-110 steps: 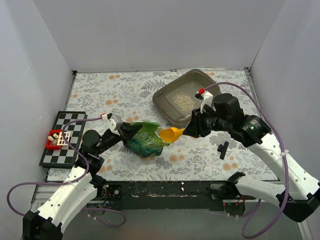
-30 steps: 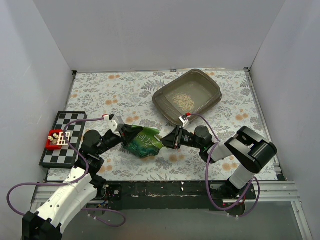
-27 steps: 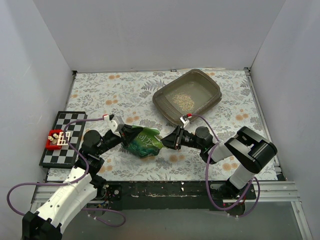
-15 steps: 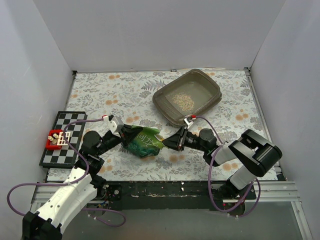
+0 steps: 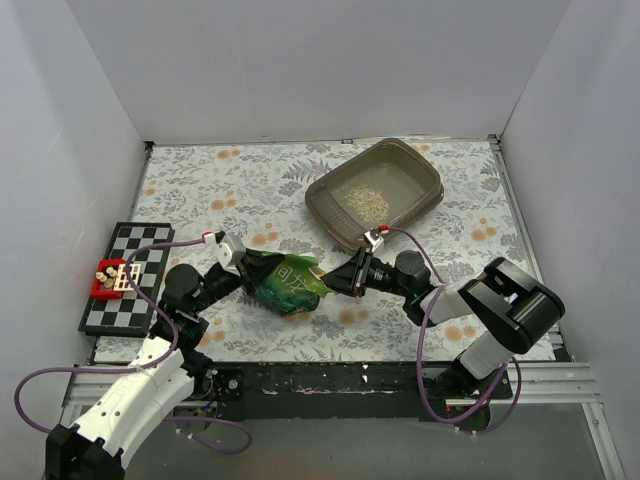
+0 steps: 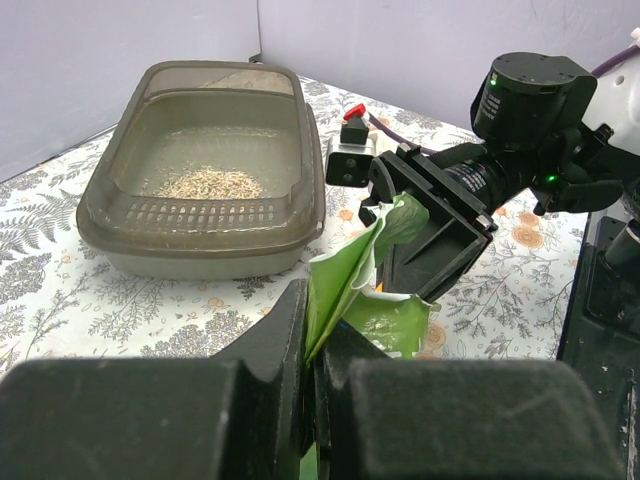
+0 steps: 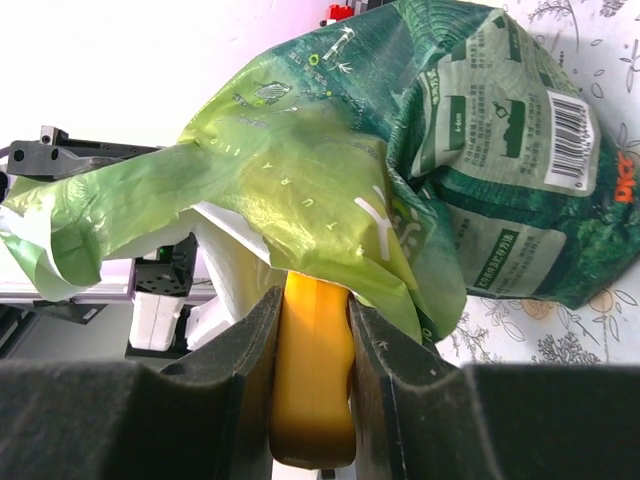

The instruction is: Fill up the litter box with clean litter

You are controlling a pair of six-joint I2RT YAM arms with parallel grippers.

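My left hand (image 6: 312, 345) is pinched tight on the upper lip of the green bag (image 5: 288, 284), holding that edge up so the mouth gapes towards my other arm. My right hand (image 7: 312, 335) is narrowed on the handle of the yellow scoop (image 7: 310, 405), and the front of the scoop is out of sight inside the bag. The loose, pale green flap of the bag sags over the handle and hides the bowl from me, so I cannot tell whether anything is in it.

The litter box (image 6: 200, 255) sits on the flowered counter (image 5: 220, 180) behind my right hand, towards the back right, a short way off from the bag and not touching it. A thin patch of clean litter (image 5: 366, 202) lies in the middle of its floor, with bare grey plastic all round it. My right wrist, with its red-and-white tag and purple cable, is to the right of the bag, in front of the box's near wall.

Off to my left, at the counter's edge, a chequered board (image 5: 140, 275) lies flat with a small red tray (image 5: 108, 278) on it, well apart from the bag.
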